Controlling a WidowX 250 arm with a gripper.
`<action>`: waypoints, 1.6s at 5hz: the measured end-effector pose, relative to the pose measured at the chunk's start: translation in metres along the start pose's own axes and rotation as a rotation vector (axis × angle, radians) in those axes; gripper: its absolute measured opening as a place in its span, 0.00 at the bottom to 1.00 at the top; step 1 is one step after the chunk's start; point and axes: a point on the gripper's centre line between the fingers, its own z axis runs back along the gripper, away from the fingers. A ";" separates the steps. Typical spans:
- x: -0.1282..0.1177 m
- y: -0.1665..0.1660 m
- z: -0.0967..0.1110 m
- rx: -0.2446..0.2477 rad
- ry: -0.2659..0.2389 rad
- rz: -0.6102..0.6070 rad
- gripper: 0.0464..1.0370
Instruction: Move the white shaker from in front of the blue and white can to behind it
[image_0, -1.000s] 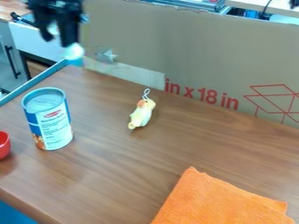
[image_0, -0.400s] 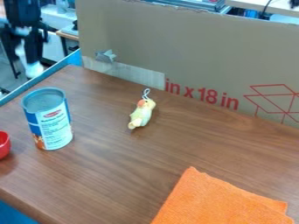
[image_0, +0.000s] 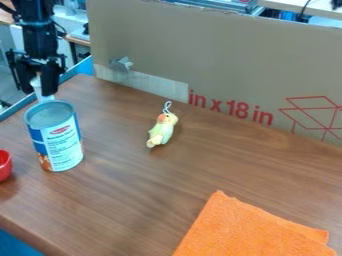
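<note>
The black gripper (image_0: 38, 86) hangs at the upper left, just behind the top of the can, and is shut on a whitish, slender object (image_0: 43, 94). That object points downward between the fingers, and its lower end meets the can's back rim in the view; whether they touch I cannot tell. The blue and white can (image_0: 63, 145) stands upright on the left of the brown table. A small pale yellow-green bird toy (image_0: 161, 131) with a white loop lies right of the can.
An orange cloth (image_0: 250, 232) lies at the front right of the table (image_0: 133, 200). Part of a red cup (image_0: 4, 165) shows at the left edge, beside the can. A tall cardboard panel (image_0: 220, 65) walls off the back, and a blue rim runs along the back left.
From the upper left near the panel, the gripper first swung left, then came lower and slightly right to behind the can, carrying the whitish object. The can, bird toy and cloth have stayed put.
</note>
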 end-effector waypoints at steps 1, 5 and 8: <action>0.009 0.011 -0.009 -0.008 0.012 0.016 0.55; 0.008 0.011 -0.028 -0.029 0.072 0.015 0.90; -0.049 0.001 0.083 0.083 -0.245 0.050 0.96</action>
